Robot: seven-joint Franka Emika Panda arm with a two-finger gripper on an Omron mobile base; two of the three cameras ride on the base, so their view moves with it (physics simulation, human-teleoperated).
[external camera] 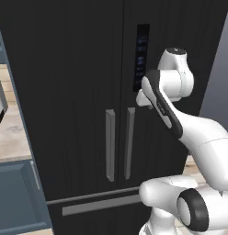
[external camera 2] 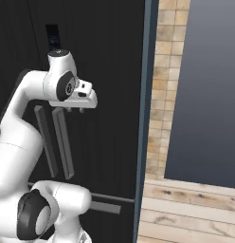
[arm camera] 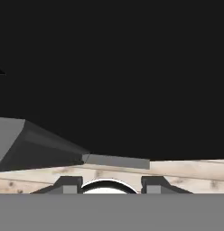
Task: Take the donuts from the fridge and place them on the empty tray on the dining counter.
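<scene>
Fridge: I see the fridge (external camera: 79, 92) as a tall matte black slab with faint vertical grain, both doors closed, so the donuts cannot be seen from here.
Handles: I count two grey flat vertical bars (external camera: 110, 144) side by side at the door seam, and one grey horizontal bar (external camera: 99, 205) on the drawer below.
Display panel: one narrow dark glossy strip (external camera: 142, 57) with dim blue marks, high on the right-hand door.
Fingers: my gripper (external camera 2: 76, 109) hangs just in front of the right-hand door, beside the handles and below the panel; in the hand view the two dark tips (arm camera: 68, 185) stand apart with nothing between them, so I read them as open and gripping nothing.
Arm: white glossy rounded links with dark joints, crossing in front of the right-hand door.
Surroundings: blue cabinet (external camera: 19, 197) left of the fridge; tan brick wall (external camera 2: 162, 85) and pale wood plank floor (external camera 2: 185, 213) to its right.
</scene>
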